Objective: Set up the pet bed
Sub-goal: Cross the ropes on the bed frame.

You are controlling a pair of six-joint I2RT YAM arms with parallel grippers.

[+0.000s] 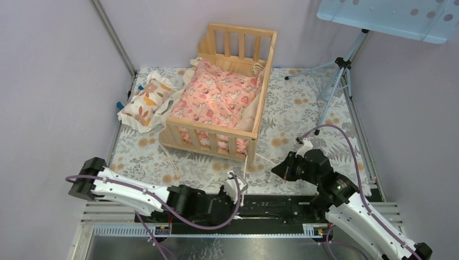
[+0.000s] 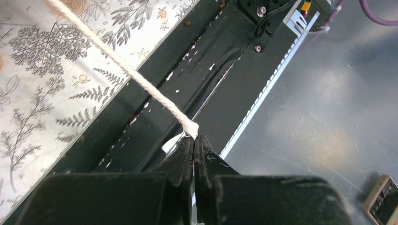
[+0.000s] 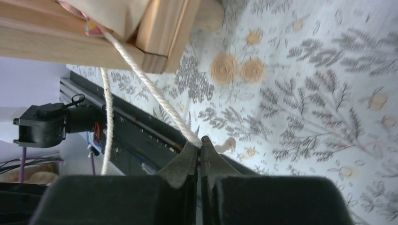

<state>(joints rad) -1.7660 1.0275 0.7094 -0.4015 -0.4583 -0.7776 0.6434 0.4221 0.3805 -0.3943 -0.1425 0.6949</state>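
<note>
Note: with your left gripper [image 2: 193,140] and right gripper [image 3: 201,143] each pinching the tip of a cord [image 2: 117,63] and the bed [image 1: 241,28] at the table's [image 1: 303,124] far middle, a hard pull may slip a cord or drag the bed.

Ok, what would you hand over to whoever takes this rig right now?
Left gripper: shut on a white cord at its tips, over the near table edge.
Right gripper: shut on a second cord that runs to the near corner of the pet bed.
Done: pink cushion lies inside the bed.
Left: small pillow sits on the mat, left of the bed; probably tie off the cords, then place it.
</note>
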